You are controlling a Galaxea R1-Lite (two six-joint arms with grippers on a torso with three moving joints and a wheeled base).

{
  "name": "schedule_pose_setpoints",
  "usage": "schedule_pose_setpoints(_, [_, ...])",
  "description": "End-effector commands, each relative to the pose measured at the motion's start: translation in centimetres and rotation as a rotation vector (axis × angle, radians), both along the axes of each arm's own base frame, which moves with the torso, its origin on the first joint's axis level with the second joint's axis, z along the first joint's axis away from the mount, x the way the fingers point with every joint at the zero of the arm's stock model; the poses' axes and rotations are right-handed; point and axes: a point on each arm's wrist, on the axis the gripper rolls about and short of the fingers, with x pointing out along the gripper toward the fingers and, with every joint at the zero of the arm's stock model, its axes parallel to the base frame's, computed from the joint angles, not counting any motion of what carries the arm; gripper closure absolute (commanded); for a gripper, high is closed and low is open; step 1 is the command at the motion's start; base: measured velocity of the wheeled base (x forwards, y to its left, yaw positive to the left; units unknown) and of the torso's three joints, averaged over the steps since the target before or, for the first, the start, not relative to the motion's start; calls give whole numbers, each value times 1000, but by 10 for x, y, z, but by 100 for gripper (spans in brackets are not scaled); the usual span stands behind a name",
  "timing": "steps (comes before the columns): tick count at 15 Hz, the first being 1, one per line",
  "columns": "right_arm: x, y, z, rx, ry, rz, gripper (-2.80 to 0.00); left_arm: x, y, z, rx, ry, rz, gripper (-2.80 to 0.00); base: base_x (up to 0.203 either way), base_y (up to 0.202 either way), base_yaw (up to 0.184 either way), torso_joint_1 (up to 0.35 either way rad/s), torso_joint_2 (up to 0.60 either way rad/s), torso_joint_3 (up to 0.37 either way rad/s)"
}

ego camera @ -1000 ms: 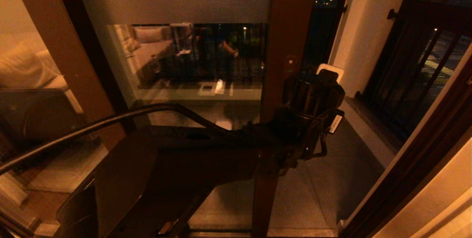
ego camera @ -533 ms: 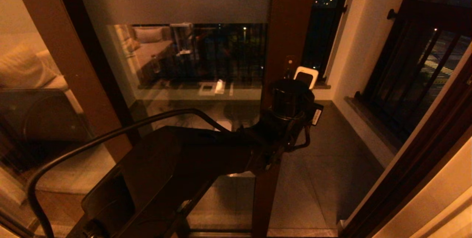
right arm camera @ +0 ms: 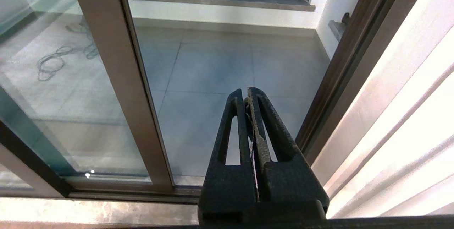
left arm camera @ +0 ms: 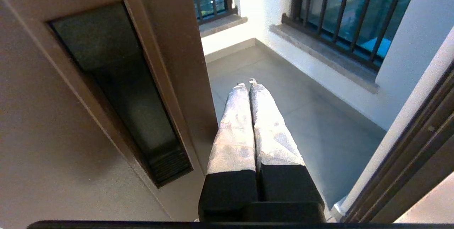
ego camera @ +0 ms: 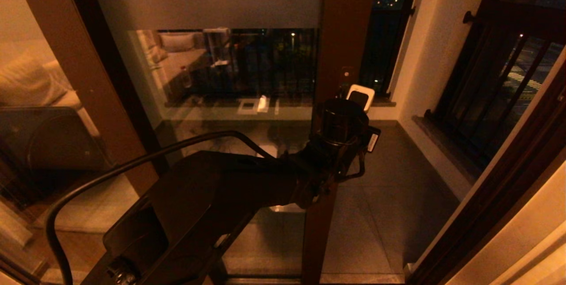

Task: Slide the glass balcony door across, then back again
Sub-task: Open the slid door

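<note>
The glass balcony door [ego camera: 230,68] fills the space just beside and beyond the left tool [left arm camera: 248,85], a tall stiff panel in a dark reddish-brown frame with a frosted band [ego camera: 216,4] across its upper glass. It is partly slid across, and an open gap onto the tiled balcony floor [ego camera: 389,214] lies on the tool's far side, towards the black-barred windows [ego camera: 499,86]. A panel of this kind is judged heavy and rigid; it is expected to roll along its floor track and to answer only to a steady sideways push or pull, and its glass is fragile and too smooth to be pressed on directly.

The door's stile [left arm camera: 177,65] stands immediately alongside the left tool, whether touching or not cannot be told. The best hold is judged to be the narrow recessed handle slot [left arm camera: 120,90] set into that stile, close beside the tool; the stile's outer edge is the other likely place for pressing.

The left tool is pressed together with nothing between its padded fingers [left arm camera: 234,126], which point past the stile's edge towards the floor. The right tool [right arm camera: 247,92] is parked low near the door's bottom track, likewise pressed together and empty.
</note>
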Motion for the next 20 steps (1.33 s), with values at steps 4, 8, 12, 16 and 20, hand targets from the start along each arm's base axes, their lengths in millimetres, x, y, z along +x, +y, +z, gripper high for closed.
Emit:
schedule_pose_setpoints(4, [0, 0, -1, -1, 2, 0, 0, 6, 18, 22, -32, -28, 48, 0, 0, 0, 0, 0, 0, 0])
schedule_pose_setpoints(8, [0, 0, -1, -1, 2, 0, 0, 5, 26, 35, -48, -40, 99, 0, 0, 0, 0, 0, 0, 0])
schedule_pose_setpoints(12, [0, 0, -1, -1, 2, 0, 0, -3, 34, 37, -21, -16, 112, 0, 0, 0, 0, 0, 0, 0])
schedule_pose_setpoints(16, [0, 0, -1, -1, 2, 0, 0, -10, 43, 39, -4, 3, 133, 0, 0, 0, 0, 0, 0, 0])
schedule_pose_setpoints(20, [0, 0, -1, -1, 2, 0, 0, -3, 52, 42, -9, 1, 177, 0, 0, 0, 0, 0, 0, 0])
